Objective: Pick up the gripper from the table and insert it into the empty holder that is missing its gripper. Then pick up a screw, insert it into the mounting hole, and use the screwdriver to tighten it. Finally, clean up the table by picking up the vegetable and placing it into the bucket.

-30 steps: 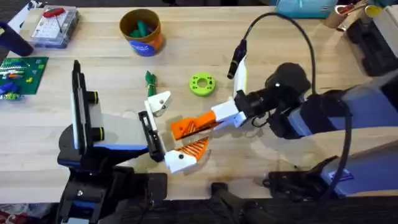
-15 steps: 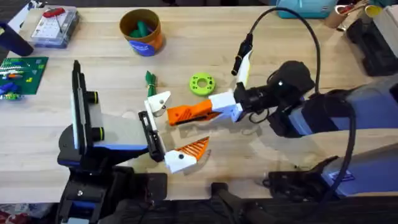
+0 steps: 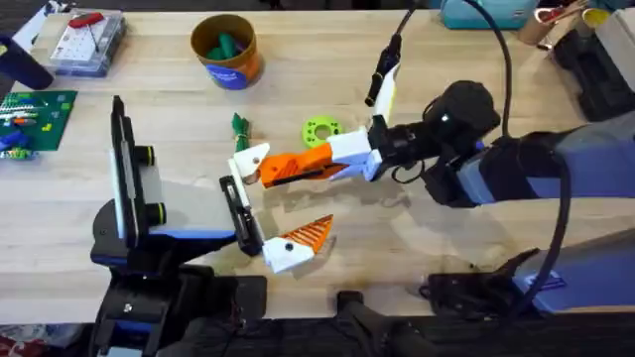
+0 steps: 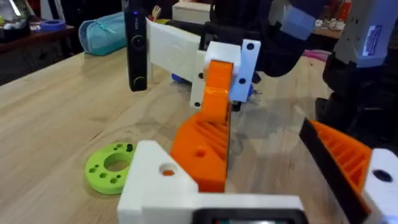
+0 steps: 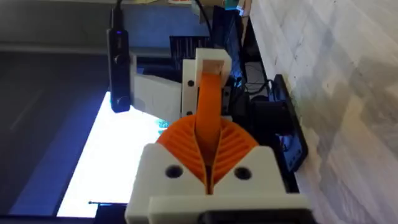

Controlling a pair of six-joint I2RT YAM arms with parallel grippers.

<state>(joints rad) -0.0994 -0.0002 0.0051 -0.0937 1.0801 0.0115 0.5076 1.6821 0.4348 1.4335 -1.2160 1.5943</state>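
Right claw (image 3: 342,159) — clamped on orange finger (image 3: 293,170) — has swung it against holder (image 3: 250,161).

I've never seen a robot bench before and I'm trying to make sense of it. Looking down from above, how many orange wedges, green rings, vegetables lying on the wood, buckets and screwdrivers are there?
Orange ribbed wedges: 4, one carried, three mounted
Lime-green ring: 1
Dark-green vegetable: 1
Bucket: 1
Red-handled screwdriver: 1
Total: 8
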